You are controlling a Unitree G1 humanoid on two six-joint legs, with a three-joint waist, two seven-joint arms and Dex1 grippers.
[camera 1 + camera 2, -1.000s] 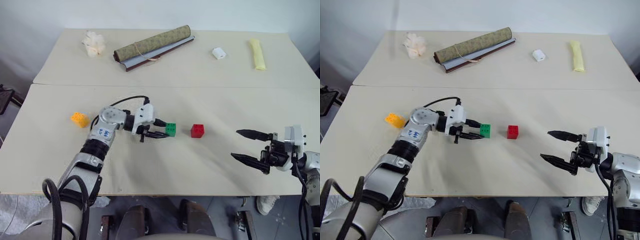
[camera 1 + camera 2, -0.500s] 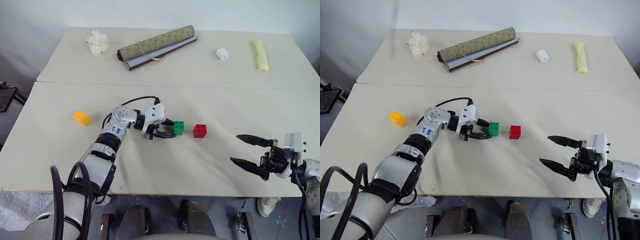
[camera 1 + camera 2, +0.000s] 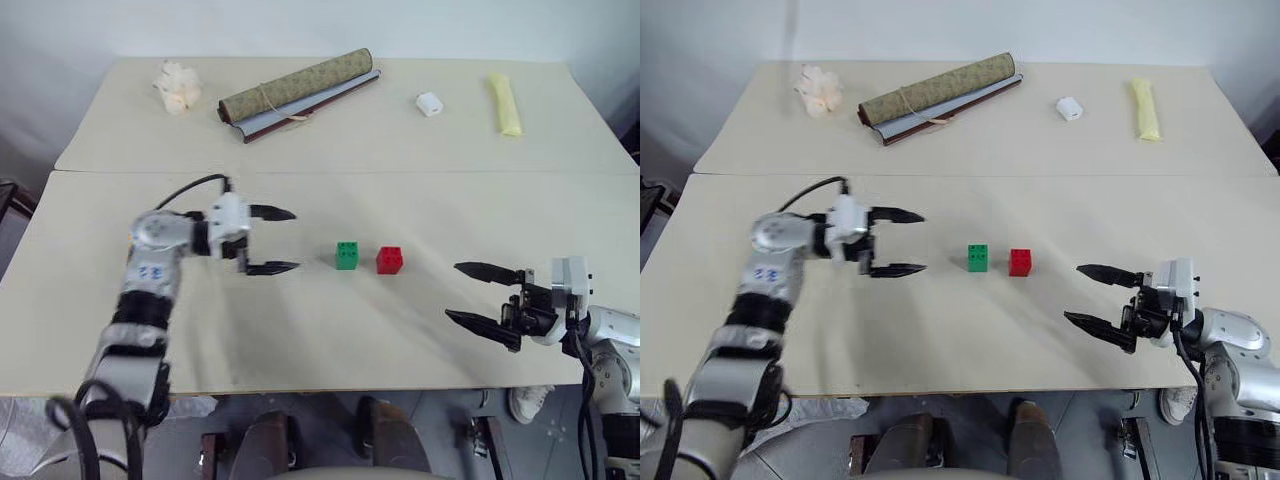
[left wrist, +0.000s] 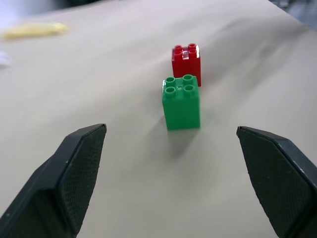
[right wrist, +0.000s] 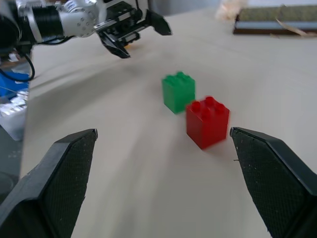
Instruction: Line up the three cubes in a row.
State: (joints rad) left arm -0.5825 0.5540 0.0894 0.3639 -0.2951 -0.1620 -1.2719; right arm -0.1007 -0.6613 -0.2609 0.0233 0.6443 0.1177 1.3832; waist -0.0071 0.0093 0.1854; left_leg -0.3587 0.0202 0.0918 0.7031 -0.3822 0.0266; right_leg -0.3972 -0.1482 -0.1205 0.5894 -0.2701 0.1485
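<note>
Green brick [image 3: 346,254] sits just beside the red brick [image 3: 390,260]; your left pincer [image 3: 272,240] and right pincer [image 3: 478,295] gape wide, empty. Fetch the orange-yellow one next.

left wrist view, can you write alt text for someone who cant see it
A green cube stands upright on a beige table, with a red cube just behind it, the two close together in a line. The left gripper is open, its two black fingers spread wide to either side in the foreground, touching neither cube.
</note>
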